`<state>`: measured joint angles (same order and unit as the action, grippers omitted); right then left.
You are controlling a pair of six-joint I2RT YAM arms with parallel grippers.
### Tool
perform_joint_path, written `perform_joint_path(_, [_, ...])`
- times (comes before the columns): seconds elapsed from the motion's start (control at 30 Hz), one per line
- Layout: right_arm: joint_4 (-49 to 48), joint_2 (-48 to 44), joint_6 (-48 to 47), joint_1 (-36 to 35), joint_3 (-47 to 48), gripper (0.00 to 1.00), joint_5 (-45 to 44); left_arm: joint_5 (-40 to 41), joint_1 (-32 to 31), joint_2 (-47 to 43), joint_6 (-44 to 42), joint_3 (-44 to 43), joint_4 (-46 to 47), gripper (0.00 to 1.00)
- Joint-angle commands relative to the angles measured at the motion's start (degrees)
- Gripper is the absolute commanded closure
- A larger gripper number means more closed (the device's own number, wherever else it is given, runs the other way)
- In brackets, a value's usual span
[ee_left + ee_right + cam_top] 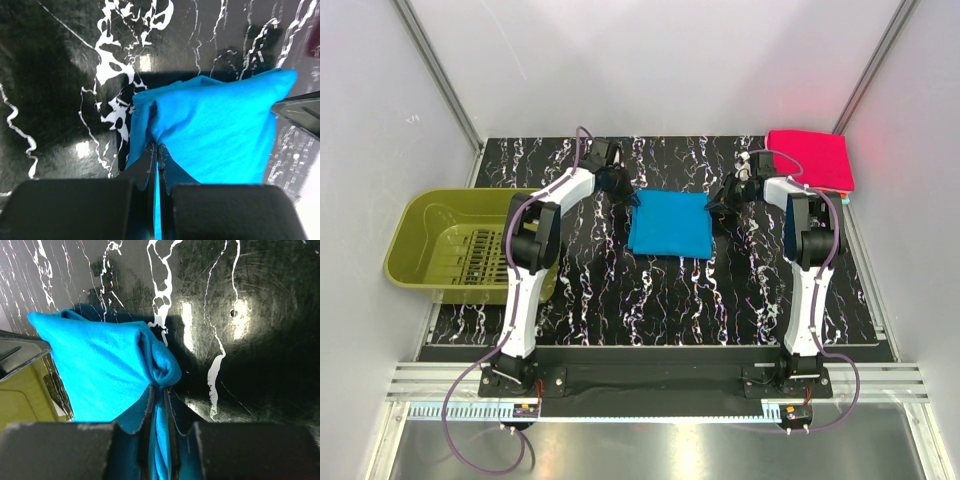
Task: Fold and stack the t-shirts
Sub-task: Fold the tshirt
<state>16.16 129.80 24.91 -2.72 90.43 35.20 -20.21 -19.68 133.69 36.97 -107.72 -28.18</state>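
Observation:
A blue t-shirt [668, 223] lies folded into a rough square in the middle of the black marbled table. My left gripper [623, 192] is shut on its far left corner, and the cloth shows pinched between the fingers in the left wrist view [210, 135]. My right gripper [716, 204] is shut on its far right corner, where bunched cloth shows in the right wrist view [107, 365]. A folded red t-shirt [810, 159] lies at the far right corner of the table, apart from both grippers.
An olive-green basket [425, 215] with a slotted floor stands on the left part of the table, its rim reaching over the edge. Grey walls close the table on the left, back and right. A metal rail runs along the near edge by the arm bases.

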Motion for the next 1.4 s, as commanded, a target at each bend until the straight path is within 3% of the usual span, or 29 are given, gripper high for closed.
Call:
perform_joint_path(0.0, [-0.1, 1.4, -0.7, 0.6, 1.6, 0.85, -1.1, -4.0, 1.5, -3.1, 1.9, 1.9, 5.7, 1.0])
perform_joint_path(0.1, [-0.2, 1.4, -0.7, 0.8, 2.2, 0.83, 0.2, -4.6, 1.8, -2.7, 1.3, 1.5, 5.6, 1.0])
perform_joint_path(0.17, [-0.3, 1.2, -0.7, 0.8, 2.6, 0.77, 1.2, -4.8, 1.8, -2.7, 1.3, 1.5, 5.2, 0.93])
perform_joint_path(0.2, [-0.1, 0.6, -0.6, 0.7, 2.6, 0.74, 1.2, -4.4, 1.8, -3.2, 1.2, 1.7, 5.1, 0.85])
perform_joint_path(0.33, [0.0, -2.0, -0.6, 0.8, 2.0, 0.5, 0.8, -2.6, 1.8, -5.8, 0.5, 3.7, 4.8, 0.75])
perform_joint_path(0.37, [-0.1, -2.3, -0.6, 0.8, 2.0, 0.43, 0.9, -2.6, 1.9, -6.5, 0.1, 3.9, 4.7, 0.75])
perform_joint_path(0.6, [0.2, -3.5, 0.5, 0.8, 2.2, 0.31, -0.4, -3.6, 1.6, -12.3, -1.2, 5.2, 3.5, 0.72])
perform_joint_path(0.97, [2.5, 2.4, 0.1, 0.3, 9.1, 0.33, -0.7, -6.3, -0.7, -21.2, -5.5, 11.0, 1.7, 0.72])
perform_joint_path(1.13, [2.5, 5.2, 0.1, 0.3, 12.9, 0.45, 1.6, -7.0, -1.8, -25.9, -7.8, 13.8, 0.3, 0.72])
perform_joint_path(1.27, [2.8, 5.6, -0.3, 0.2, 14.4, 0.61, 2.2, -7.2, -4.0, -31.9, -9.0, 15.9, -0.4, 0.71])
perform_joint_path(1.37, [2.9, 5.2, -1.1, 0.2, 14.4, 0.64, 2.1, -8.3, -5.4, -35.1, -10.4, 16.6, -2.1, 0.71])
